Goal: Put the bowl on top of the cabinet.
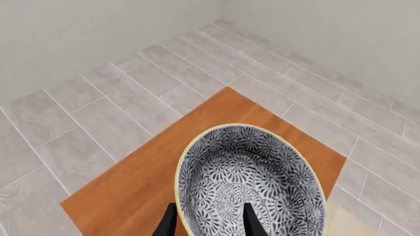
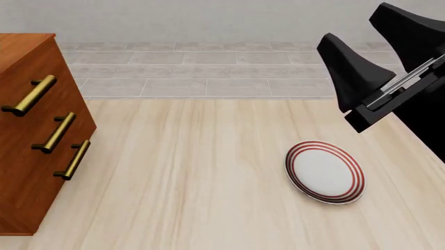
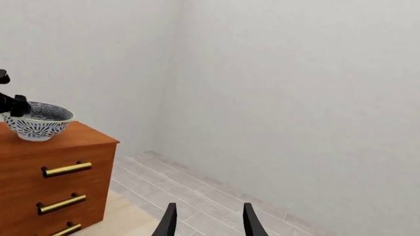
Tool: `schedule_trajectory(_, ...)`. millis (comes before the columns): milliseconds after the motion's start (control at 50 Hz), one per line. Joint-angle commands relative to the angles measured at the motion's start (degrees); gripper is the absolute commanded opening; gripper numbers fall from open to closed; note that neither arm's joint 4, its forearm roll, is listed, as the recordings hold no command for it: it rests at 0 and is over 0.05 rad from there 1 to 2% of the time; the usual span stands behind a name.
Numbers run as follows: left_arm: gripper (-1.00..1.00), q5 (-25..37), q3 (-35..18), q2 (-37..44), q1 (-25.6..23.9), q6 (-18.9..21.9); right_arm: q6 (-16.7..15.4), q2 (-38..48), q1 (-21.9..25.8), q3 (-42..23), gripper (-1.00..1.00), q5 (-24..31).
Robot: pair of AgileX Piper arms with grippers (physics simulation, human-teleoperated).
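Observation:
The black-and-white floral bowl (image 1: 253,184) sits over the reddish-brown top of the cabinet (image 1: 131,182). In the right wrist view the bowl (image 3: 39,123) appears to rest on the cabinet (image 3: 59,152), near its back corner. My left gripper (image 1: 210,223) is open, one finger outside the pale rim and one inside; it also shows as the left gripper (image 3: 10,101) at the bowl's rim. My right gripper (image 2: 355,23) hangs open and empty, high at the table's right. The front view cuts off the bowl, showing only the cabinet (image 2: 35,130) with its brass handles.
A flat white plate (image 2: 325,172) with red rings lies on the pale wooden table (image 2: 195,172), right of centre. The cabinet stands at the table's left edge. Grey tiled floor and white walls lie beyond.

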Motion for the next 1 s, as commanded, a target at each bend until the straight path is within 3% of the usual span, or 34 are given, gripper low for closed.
schedule_trajectory(20, 1.0, 1.46, -3.35, 0.37, -0.11, -0.26, -0.01, -0.17, 0.06, -0.08, 1.0, 0.13)
schedule_trajectory(480, 1.0, 6.77, -12.07, -1.92, 0.14, -2.29, -0.01, -0.92, 0.14, -0.42, 1.0, 0.66)
schedule_trajectory(1000, 1.0, 10.3, -16.74, -5.46, 0.16, -3.7, -0.16, -1.93, 0.18, -0.69, 1.0, 1.32)
